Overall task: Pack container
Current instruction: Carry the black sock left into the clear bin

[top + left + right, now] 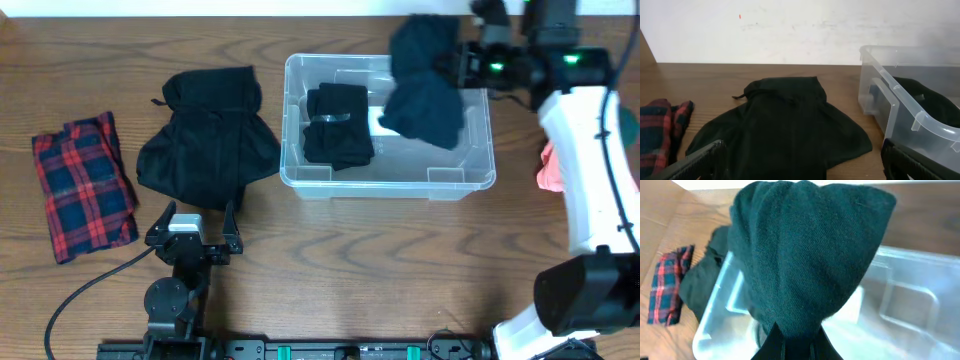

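The wooden desk (420, 260) has its widest bare stretch at 6 o'clock, between the container and the arm bases. At 12 o'clock its back edge runs close behind the container's far wall.

The container (390, 185), a clear plastic bin, stands open toward 1 o'clock from the middle of the overhead view. A folded black garment (338, 125) lies in its 9 o'clock half. A white label (382, 120) shows on the base beside the garment, its writing too small to read.

A loose black garment (205, 140) is spread on the desk just beside the bin's 9 o'clock wall. A dark green cloth (425, 95) hangs over the bin's 3 o'clock half, clamped in the right pincer (462, 62) above the 1 o'clock corner. A folded red plaid cloth (82, 185) lies near the desk's 9 o'clock edge, well apart from the bin. Something pink (550, 170) shows at 3 o'clock, partly hidden behind the white right arm.

The left pincer (197, 215) sits at 7 o'clock with its fingers apart, holding nothing, facing the black garment.
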`<state>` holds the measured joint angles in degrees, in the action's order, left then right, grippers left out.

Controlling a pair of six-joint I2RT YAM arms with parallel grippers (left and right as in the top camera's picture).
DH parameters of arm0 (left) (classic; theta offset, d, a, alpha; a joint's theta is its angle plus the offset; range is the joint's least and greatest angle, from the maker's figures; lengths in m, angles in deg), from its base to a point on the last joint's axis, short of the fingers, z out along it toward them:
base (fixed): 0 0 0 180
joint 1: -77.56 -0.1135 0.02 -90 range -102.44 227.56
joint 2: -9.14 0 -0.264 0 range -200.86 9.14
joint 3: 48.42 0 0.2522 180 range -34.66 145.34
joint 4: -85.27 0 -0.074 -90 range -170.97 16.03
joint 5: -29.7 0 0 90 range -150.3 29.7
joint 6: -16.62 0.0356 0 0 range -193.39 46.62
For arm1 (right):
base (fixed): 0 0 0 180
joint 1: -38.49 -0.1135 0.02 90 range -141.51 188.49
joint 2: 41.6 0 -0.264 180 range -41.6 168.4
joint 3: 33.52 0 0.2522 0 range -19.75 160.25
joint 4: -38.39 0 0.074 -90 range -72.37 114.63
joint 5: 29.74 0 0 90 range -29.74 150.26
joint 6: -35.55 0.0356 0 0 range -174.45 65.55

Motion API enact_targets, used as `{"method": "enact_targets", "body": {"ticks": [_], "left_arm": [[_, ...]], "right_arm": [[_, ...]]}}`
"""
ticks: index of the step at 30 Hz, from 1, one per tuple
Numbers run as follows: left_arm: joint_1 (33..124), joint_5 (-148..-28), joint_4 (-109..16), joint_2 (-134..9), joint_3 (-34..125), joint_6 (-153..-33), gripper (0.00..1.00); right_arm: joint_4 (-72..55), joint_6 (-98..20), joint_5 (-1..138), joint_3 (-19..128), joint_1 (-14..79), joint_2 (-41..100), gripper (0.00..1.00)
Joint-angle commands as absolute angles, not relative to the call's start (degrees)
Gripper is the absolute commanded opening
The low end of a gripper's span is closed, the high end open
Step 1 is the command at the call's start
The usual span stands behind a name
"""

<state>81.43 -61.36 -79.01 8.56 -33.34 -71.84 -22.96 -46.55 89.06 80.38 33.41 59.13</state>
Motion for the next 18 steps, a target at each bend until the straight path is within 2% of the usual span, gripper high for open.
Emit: {"method": "enact_targets", "body": {"ticks": [1,8,18], "left_arm": [[81.7,-59.8,-76.9,8.9,-34.4,-71.5,0.98],[81.7,-59.8,-76.9,8.9,-34.4,-71.5,0.98],[81.7,-59.8,-76.9,8.9,-34.4,-71.5,0.98]], "right_arm": [[-20.8,-40.5,83.5,81.7,28.8,57.4,0.01],[-18.8,-29.3,76.1,81.7,21.5,59.0,0.01],[-21.3,-28.1,75.9,81.7,20.7,64.1,0.01]]}}
